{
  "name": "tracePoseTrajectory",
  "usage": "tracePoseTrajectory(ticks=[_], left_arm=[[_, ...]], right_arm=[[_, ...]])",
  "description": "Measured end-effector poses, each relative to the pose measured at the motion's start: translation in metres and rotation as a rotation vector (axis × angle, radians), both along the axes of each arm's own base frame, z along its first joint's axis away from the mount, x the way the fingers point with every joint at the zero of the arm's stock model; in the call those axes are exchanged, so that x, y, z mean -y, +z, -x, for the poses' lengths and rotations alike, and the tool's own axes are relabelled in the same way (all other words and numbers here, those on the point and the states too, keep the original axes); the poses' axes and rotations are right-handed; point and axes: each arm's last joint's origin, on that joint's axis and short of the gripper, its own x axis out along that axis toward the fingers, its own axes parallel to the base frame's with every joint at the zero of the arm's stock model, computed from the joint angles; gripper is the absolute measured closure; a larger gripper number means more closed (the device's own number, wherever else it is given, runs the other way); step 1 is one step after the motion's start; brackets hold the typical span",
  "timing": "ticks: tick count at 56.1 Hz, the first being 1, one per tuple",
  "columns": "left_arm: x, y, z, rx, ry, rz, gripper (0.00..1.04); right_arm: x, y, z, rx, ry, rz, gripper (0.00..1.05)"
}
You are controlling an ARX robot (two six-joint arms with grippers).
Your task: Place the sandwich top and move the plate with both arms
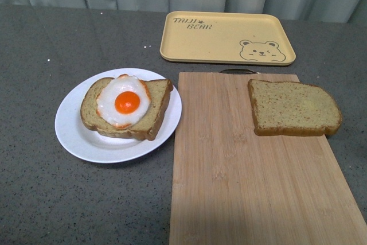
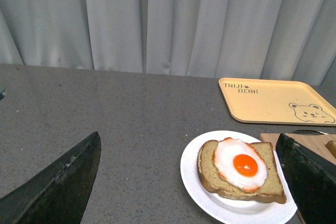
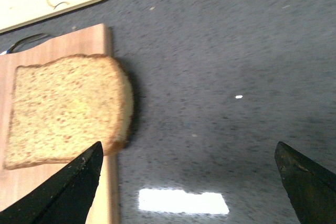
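Neither arm shows in the front view. Left gripper (image 2: 188,140): black fingers spread wide, nothing between, facing the round white plate (image 2: 191,178) that carries the egg-topped bread slice (image 2: 241,174). Right gripper (image 3: 189,148): also wide and empty, seemingly hovering over the grey speckled counter (image 3: 220,51) beside the brown wholegrain sandwich top (image 3: 65,108). That slice lies flat on the bamboo cutting board (image 1: 241,176), overhanging its right edge, well apart from the plate.
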Motion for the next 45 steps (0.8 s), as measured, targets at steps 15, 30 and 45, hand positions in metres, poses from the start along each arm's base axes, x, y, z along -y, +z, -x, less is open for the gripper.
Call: tracePoseTrajectory(ticks=[15, 30, 45], left_arm=[[0.0, 0.0, 0.0, 0.0, 0.0, 0.0, 0.07], [0.0, 0.0, 0.0, 0.0, 0.0, 0.0, 0.07], [0.0, 0.0, 0.0, 0.0, 0.0, 0.0, 0.07]], right_arm=[[-0.013, -0.027, -0.045, -0.146, 0.089, -0.182, 0.09], [-0.033, -0.05, -0.075, -0.254, 0.099, -0.289, 0.1], [-0.041, -0.053, -0.09, -0.292, 0.071, -0.29, 0.52]])
